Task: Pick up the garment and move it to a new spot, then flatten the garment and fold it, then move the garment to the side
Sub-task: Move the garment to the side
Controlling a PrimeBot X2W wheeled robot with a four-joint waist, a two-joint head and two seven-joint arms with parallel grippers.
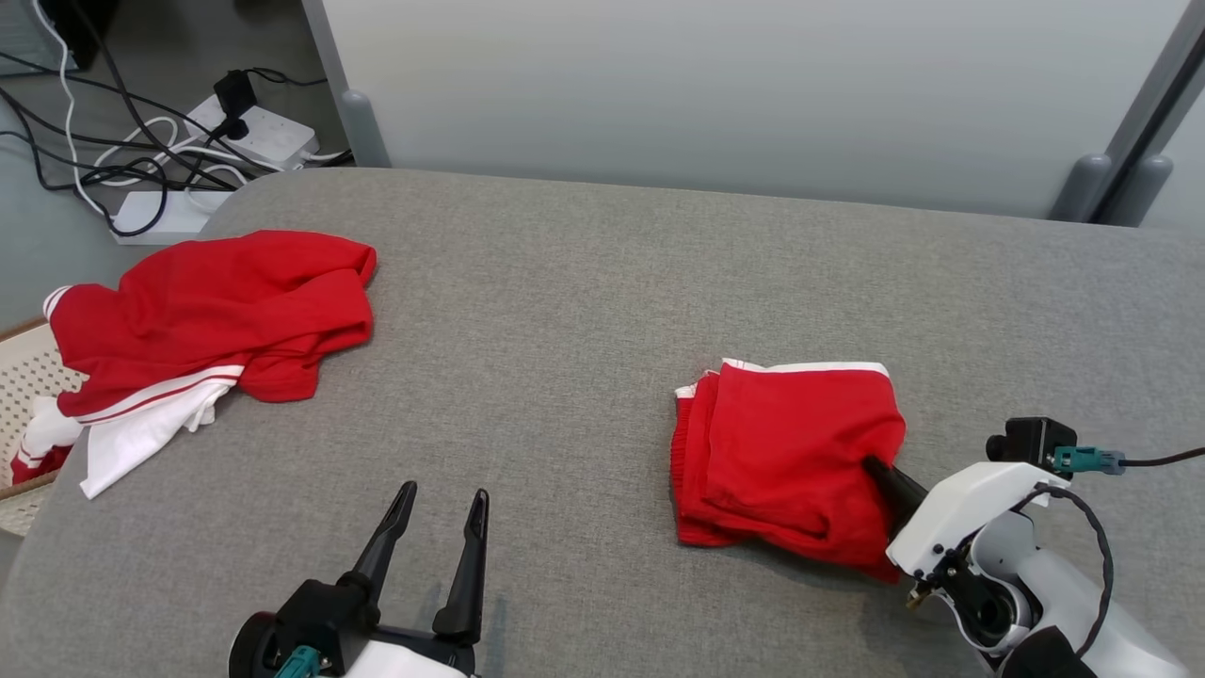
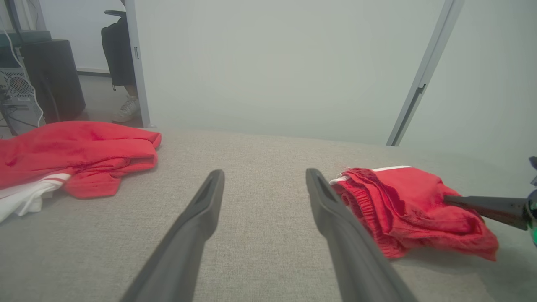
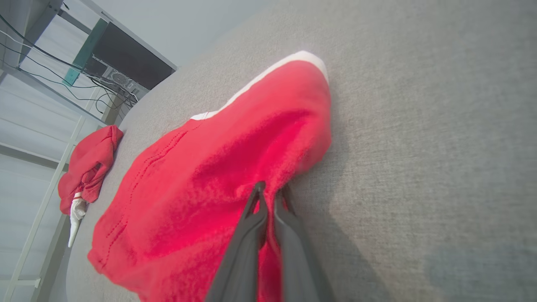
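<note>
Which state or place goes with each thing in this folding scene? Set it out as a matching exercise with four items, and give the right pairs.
Column A
1. left gripper
2. right gripper
3. folded red garment
4. red and white heap

Column B
a. shut on red fabric
b. open, holding nothing
c. crumpled, at the far left
d. lying flat, at the right

Pairs: 1-b, 2-a, 3-d, 4-c
</note>
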